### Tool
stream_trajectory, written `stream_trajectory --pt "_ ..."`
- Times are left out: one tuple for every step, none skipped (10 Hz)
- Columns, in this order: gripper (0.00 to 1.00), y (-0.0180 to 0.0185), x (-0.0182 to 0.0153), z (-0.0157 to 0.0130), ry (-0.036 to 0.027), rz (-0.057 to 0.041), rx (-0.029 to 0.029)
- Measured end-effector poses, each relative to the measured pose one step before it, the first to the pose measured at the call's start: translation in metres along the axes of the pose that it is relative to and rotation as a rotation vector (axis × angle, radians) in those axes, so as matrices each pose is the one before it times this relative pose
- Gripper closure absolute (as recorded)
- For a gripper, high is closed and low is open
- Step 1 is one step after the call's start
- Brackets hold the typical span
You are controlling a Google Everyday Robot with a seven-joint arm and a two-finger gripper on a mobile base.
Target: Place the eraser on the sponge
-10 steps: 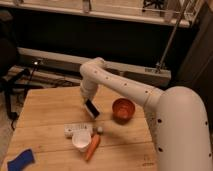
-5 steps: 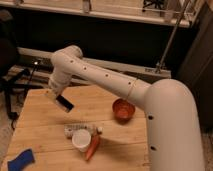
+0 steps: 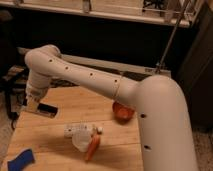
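The jaws are clamped on one end of the eraser (image 3: 48, 110), which juts out to the right of the gripper (image 3: 33, 106), above the left edge of the worktop (image 3: 100, 102). The sponge (image 3: 21, 160) lies well apart from them, at the near left corner.

The slim black rectangular eraser (image 3: 46, 109) is clamped at one end in the tool (image 3: 33, 106), above the far left edge of the wooden counter (image 3: 50, 146). It lies nearly level, with its free end pointing toward the counter's middle. The bright blue, wavy-edged soft sponge (image 3: 20, 160) lies flat at the counter's near left corner, well apart from the eraser.
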Motion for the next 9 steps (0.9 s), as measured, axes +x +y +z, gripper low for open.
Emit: stream_trajectory --pt "1.00 -0.01323 0.01005 0.00536 -0.02111 -0.08466 0.01556" --pt "1.00 -0.01294 0.01200 0.00704 -0.01950 -0.08438 0.01893" --pt "1.00 -0.00850 0.00936 0.00476 -0.01151 -0.06248 0.01659" --pt "1.00 -0.00390 0.00759 0.00170 -0.00103 -0.03874 0.01247" --pt "1.00 -0.00079 0.00127 0.00026 -0.00035 -0.00733 0.00258" --pt "1.00 0.00030 -0.00137 -0.00070 -0.00003 0.00246 -0.00100" --pt "1.00 0.00006 -0.00019 -0.00007 0.00005 0.00048 -0.00007" --pt "1.00 -0.00036 0.00138 0.00067 -0.00017 -0.00247 0.00122" --pt "1.00 -0.00006 0.00008 0.00011 -0.00009 -0.00027 0.00016"
